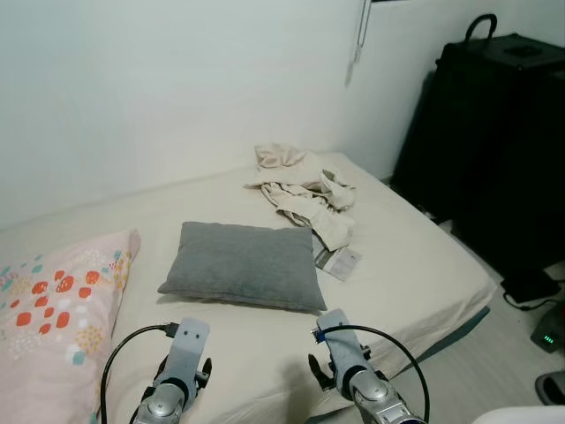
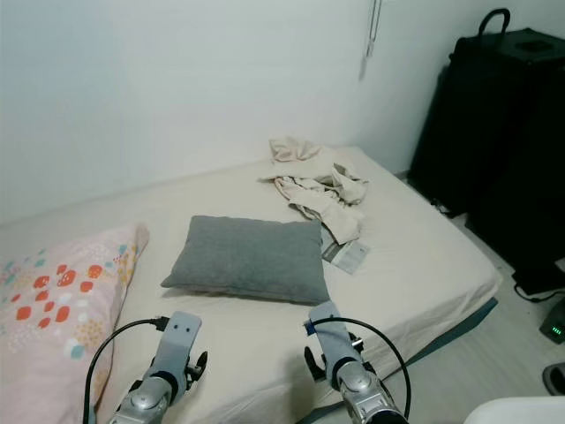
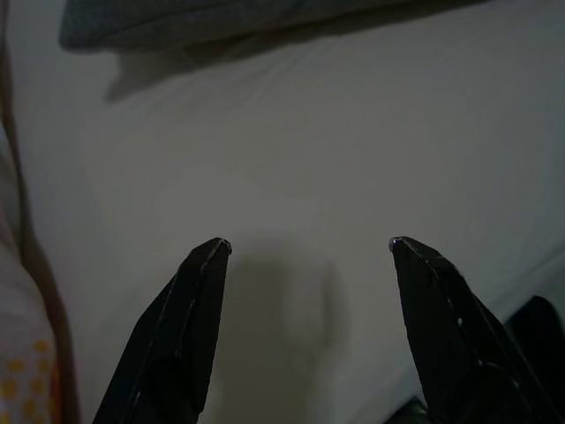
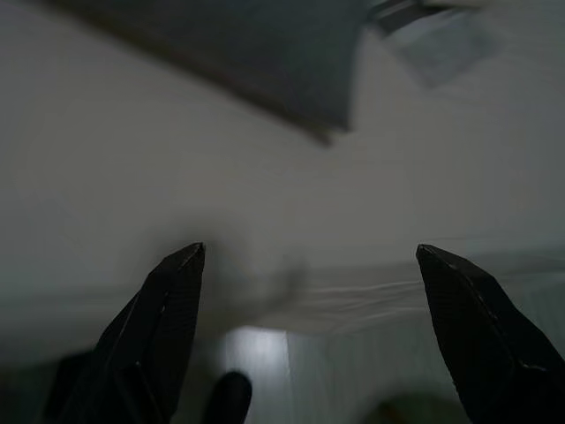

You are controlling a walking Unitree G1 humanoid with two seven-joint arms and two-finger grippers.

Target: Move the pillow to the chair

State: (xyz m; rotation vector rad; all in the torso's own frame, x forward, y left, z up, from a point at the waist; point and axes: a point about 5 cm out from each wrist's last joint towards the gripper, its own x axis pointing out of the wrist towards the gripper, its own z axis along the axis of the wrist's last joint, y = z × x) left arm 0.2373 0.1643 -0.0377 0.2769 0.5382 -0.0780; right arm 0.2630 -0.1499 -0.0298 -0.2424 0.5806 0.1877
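grey pillow (image 1: pixel 242 265) lies flat mid-bed, between the floral pillow (image 1: pixel 53 309) and the crumpled clothes (image 1: pixel 305 190), a paper packet (image 1: pixel 338 261) just beside its corner. left gripper (image 3: pixel 309 247) and right gripper (image 4: pixel 309 256) hover over the bed's (image 1: pixel 415 265) near edge, both spread wide, holding nothing. a one-sided pinch could let the soft pillow sag and slip, or snag the sheet

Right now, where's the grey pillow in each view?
Left eye view: grey pillow mid-bed, centre frame.
Right eye view: same spot, centre.
Left wrist view: dark strip along the top edge, beyond the open jaws.
Right wrist view: dark slab at the top, past the open jaws.
Shared landmark: pillow's corner beside the small packet.
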